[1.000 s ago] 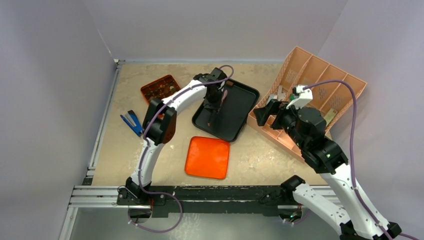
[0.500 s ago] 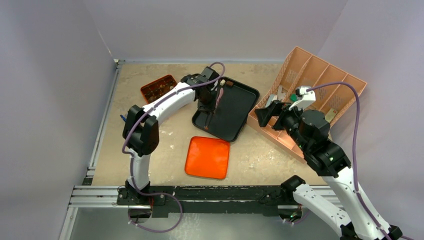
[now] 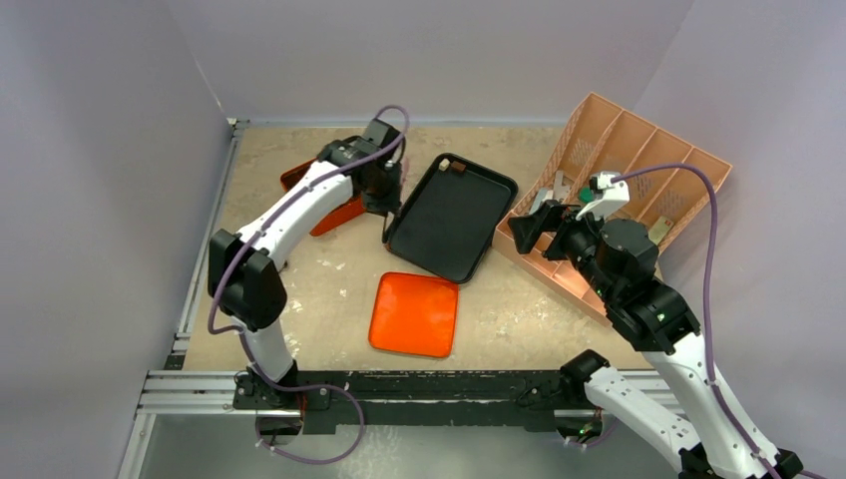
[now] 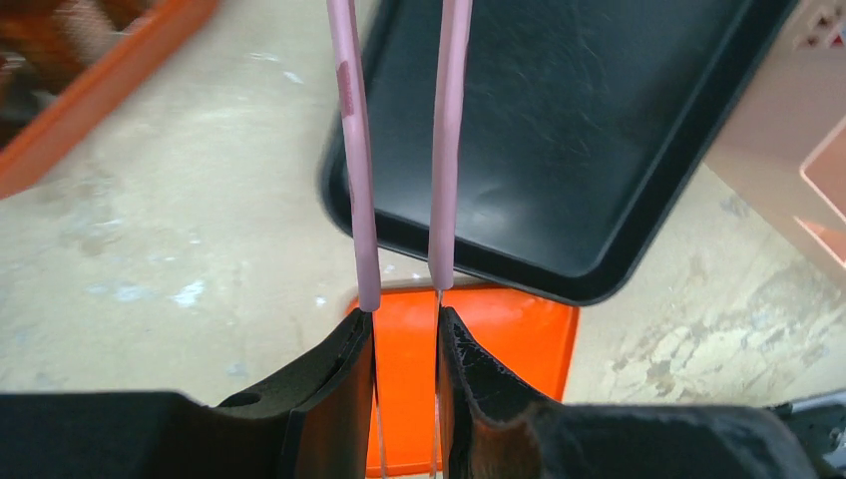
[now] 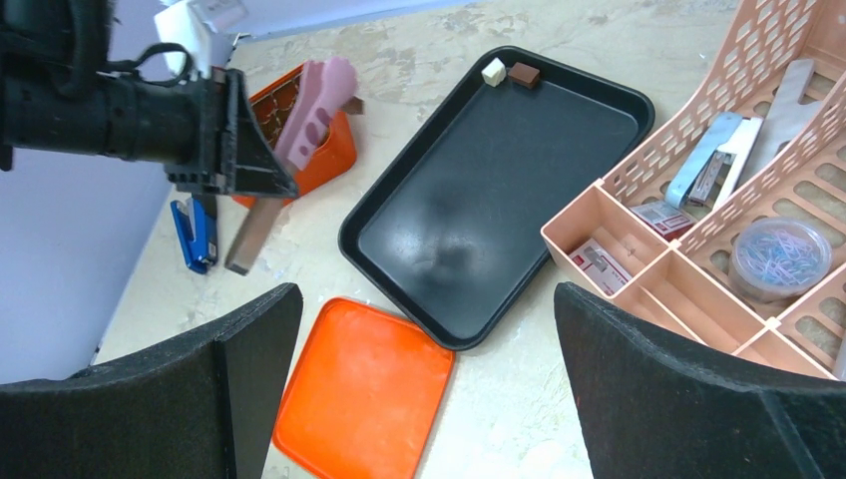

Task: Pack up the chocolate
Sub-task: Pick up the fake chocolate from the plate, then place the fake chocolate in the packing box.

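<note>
Two pieces of chocolate, one cream (image 5: 493, 71) and one brown (image 5: 524, 75), lie in the far corner of the black tray (image 3: 449, 225). More chocolate fills the orange compartmented box (image 5: 334, 160), half hidden under my left arm. My left gripper (image 3: 387, 196) hovers between that box and the tray's left edge, shut on pink-tipped tongs (image 4: 357, 160). The tong tips run out of the left wrist view, so I cannot tell whether they hold anything. My right gripper (image 5: 429, 299) hangs wide open and empty, high above the tray's right side.
An orange lid (image 3: 414, 313) lies flat in front of the tray. A pink slotted organiser (image 3: 638, 170) with stationery leans at the right wall. A blue stapler (image 5: 192, 232) lies left of the orange box. Walls close the table's left, back and right.
My left arm swung left with the tongs, from over the tray's far-left part to just past its left edge, near the orange box. The right gripper barely shifted.
</note>
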Controlling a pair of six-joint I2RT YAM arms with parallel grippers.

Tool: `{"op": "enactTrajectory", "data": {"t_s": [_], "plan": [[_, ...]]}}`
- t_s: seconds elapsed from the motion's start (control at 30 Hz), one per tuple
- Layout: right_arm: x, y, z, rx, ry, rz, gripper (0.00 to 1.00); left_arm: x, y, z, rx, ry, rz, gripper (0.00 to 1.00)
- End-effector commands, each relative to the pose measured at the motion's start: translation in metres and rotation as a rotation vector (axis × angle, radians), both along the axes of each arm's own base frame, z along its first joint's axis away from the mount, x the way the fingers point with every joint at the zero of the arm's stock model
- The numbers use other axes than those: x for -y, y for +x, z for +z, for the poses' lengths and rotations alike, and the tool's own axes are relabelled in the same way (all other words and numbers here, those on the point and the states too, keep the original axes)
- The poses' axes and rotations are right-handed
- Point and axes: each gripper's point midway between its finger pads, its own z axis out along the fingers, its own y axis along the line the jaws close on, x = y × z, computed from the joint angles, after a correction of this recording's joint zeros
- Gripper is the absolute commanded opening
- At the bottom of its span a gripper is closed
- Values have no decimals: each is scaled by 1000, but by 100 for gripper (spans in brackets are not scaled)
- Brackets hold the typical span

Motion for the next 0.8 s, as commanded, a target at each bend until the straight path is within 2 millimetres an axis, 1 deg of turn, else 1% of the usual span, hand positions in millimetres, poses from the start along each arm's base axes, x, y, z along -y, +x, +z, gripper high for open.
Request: {"op": "enactTrajectory", "data": {"t_s": [0.0, 0.17, 0.27, 0.37, 0.47, 0.57, 0.67, 0.77], "plan": [[-4, 1, 12, 41, 27, 17, 98, -52, 10, 29, 59, -4, 144, 15], [-2, 1, 11, 39, 21, 8, 98, -98, 7, 27, 46, 69, 212, 15], [-1, 1, 11, 38, 17, 2, 98, -115, 1, 21, 17, 95, 241, 15], [-1, 1, 9, 41, 18, 3, 98, -118, -2, 13, -11, 94, 228, 15], [-4, 1, 8, 35, 22, 16, 98, -120, -3, 9, -24, 98, 231, 15], [-3, 1, 9, 35, 20, 11, 98, -121, -4, 1, -51, 94, 221, 14], [-2, 1, 11, 43, 21, 6, 98, -120, -2, -4, -61, 72, 211, 15], [-1, 0, 11, 43, 21, 6, 98, -127, 1, -11, -78, 79, 227, 15]]}}
